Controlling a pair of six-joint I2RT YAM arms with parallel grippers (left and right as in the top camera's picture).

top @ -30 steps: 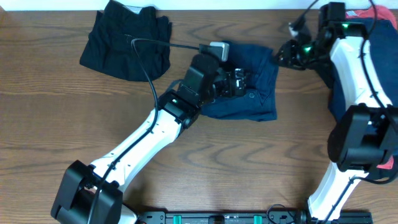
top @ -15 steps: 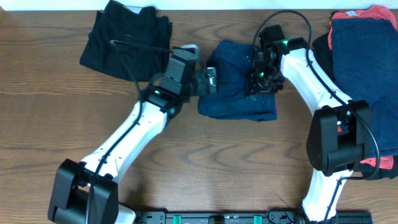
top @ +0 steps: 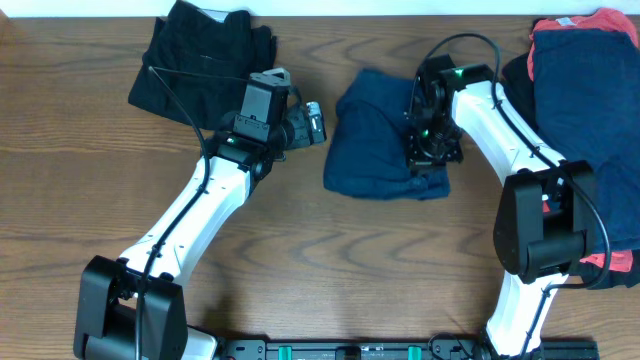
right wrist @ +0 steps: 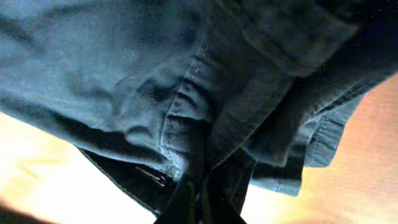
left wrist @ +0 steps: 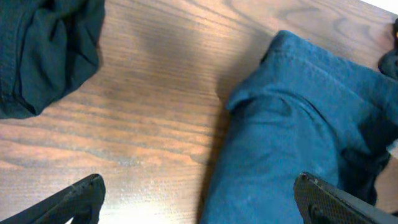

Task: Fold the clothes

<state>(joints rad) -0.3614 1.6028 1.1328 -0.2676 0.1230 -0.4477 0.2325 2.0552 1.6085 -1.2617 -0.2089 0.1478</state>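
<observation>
Navy blue shorts (top: 375, 140) lie crumpled mid-table, also seen as navy shorts (left wrist: 298, 124) in the left wrist view and navy shorts (right wrist: 124, 62) filling the right wrist view. My right gripper (top: 431, 152) is at their right edge, its gripper (right wrist: 200, 198) shut on a fold of the hem. My left gripper (top: 314, 124) hovers just left of the shorts, its gripper (left wrist: 200, 198) wide open with nothing between the fingers. A black garment (top: 205, 65) sits folded at the back left, showing as the black garment (left wrist: 43, 50) in the left wrist view.
A pile of clothes (top: 585, 100), navy on top with coral-red (top: 560, 28) showing at the back, lies along the right edge beside the right arm. Bare wooden table (top: 350, 260) spreads across the front. A black rail (top: 360, 350) runs along the front edge.
The left gripper has drawn back leftward off the shorts, staying open. The right arm has swung from the pile to the shorts' right edge and closed there. The shorts have shifted slightly.
</observation>
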